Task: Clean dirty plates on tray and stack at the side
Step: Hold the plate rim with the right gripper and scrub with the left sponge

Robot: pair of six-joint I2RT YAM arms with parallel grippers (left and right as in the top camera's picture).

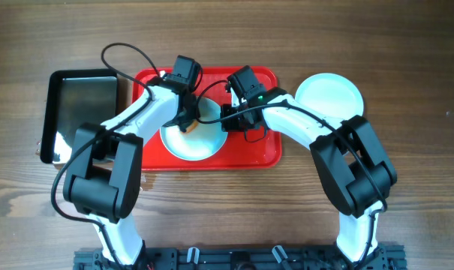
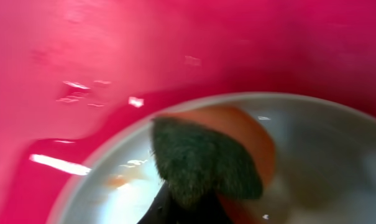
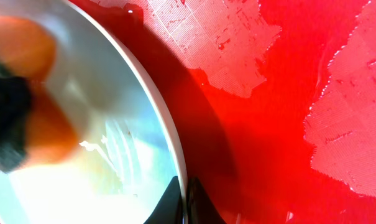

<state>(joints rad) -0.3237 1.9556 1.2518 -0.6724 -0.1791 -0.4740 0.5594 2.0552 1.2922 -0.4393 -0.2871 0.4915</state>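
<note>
One dirty plate (image 1: 198, 144) sits on the red tray (image 1: 255, 150), centre-left of the overhead frame. The left end effector (image 1: 187, 120) is pinched on a sponge (image 2: 203, 163). The sponge's green scouring face and orange body press onto the plate's upper part, which I judge to be a scrubbing position. A faint brown smear (image 2: 116, 180) shows lower left of the sponge. The right end effector (image 3: 185, 202) is pressed together, seemingly on the plate's right rim, likely bracing it against sliding under the sponge. The tray surface looks wet in patches. A second plate (image 1: 329, 96) lies on the table (image 1: 414, 60) off the tray's upper right, probably the stacking spot; I cannot tell how many are there. The black tray (image 1: 84, 112) at far left is untouched by either arm.
</note>
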